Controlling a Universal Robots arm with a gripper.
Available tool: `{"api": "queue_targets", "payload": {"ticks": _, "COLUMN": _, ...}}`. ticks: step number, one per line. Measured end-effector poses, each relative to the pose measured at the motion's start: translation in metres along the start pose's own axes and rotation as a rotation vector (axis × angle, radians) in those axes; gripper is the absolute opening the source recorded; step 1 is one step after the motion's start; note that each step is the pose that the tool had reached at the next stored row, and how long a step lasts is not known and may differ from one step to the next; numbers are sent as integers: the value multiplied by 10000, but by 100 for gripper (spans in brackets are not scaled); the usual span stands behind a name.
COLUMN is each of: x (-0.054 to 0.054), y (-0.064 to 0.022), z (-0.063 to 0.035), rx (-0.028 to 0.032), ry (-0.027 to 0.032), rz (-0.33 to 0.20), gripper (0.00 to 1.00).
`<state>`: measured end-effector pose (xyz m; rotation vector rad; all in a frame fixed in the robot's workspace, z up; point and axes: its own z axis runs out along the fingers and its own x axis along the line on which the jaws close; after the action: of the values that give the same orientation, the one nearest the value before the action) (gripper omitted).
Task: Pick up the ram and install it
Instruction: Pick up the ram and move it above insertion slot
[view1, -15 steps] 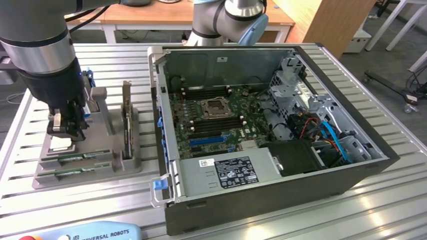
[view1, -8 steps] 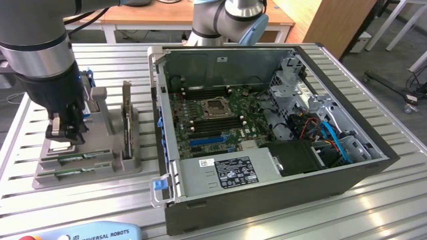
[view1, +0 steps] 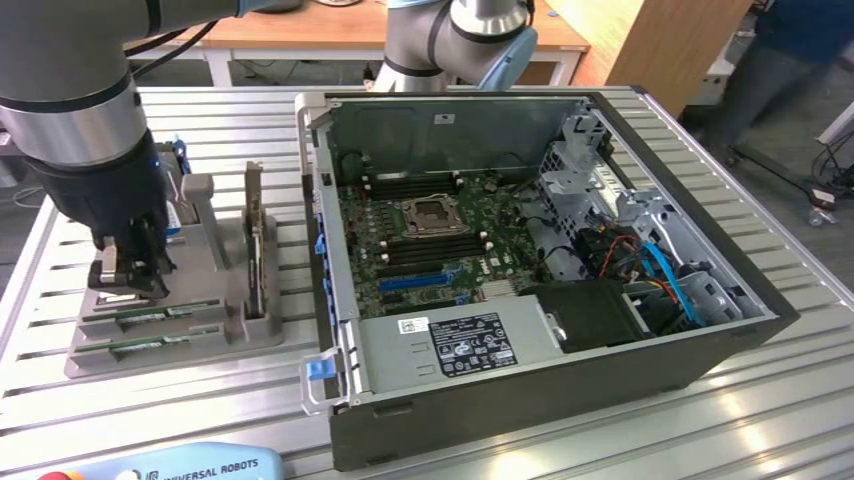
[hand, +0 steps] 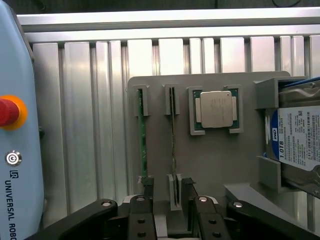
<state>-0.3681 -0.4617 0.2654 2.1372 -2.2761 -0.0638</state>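
Ram (hand: 143, 140), a thin green circuit-board stick, stands on edge in the outermost slot beside an edge of the grey plastic holder tray (hand: 215, 160). Its long axis points away from the black gripper (hand: 171, 212), whose open fingers (hand: 141, 220) straddle the neighbouring slot.

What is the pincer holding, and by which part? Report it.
Nothing is held. The pincer stands open over the tray, fingers either side of a ram that sits in its slot.
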Motion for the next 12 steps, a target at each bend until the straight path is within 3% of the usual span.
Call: {"api": "queue_targets", "payload": {"ticks": 12, "x": 127, "y": -8, "z": -2, "rx": 0, "ry": -1, "rz": 0, "gripper": 36}}
